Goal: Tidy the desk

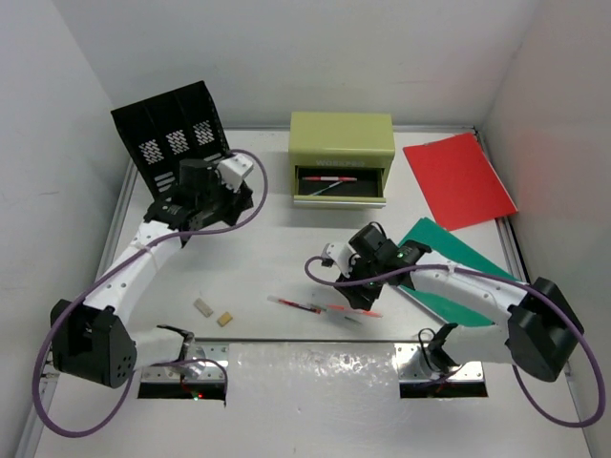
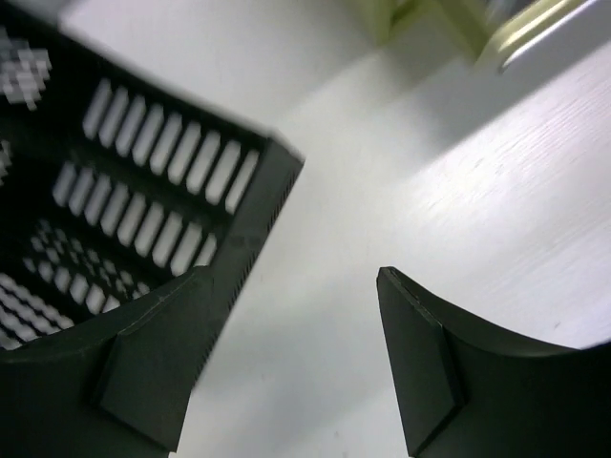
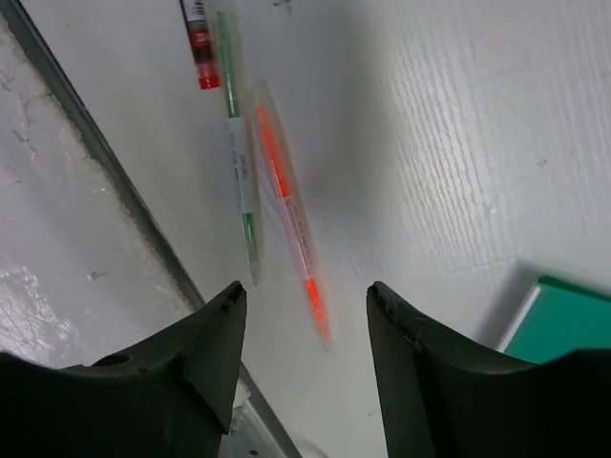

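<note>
Nearest to my bases, on the white worktop [image 1: 272,253] that fills the walled enclosure, lie two small blocks [image 1: 203,307], one pale and one tan, just beside each other. To their right lie three pens. An orange pen [image 3: 291,215] has a green pen [image 3: 242,167] close alongside it, and of the red-and-black pen [image 3: 199,33] only one end shows in my right wrist view. My right pincer [image 3: 304,301] hangs over them with its jaws spread and nothing held, and the orange pen's tip shows in the gap below. One green folder [image 1: 453,248] lies flat under my right forearm.

Further out, my left pincer [image 2: 291,296] is spread too and empty. It is just beside the corner of the one black slotted file rack [image 1: 170,134], which stands at the far left. At the far middle stands one olive-green drawer chest [image 1: 342,138], its drawer open with two pens [image 1: 329,179] inside. One red folder [image 1: 458,179] lies at the far right, near the wall.
</note>
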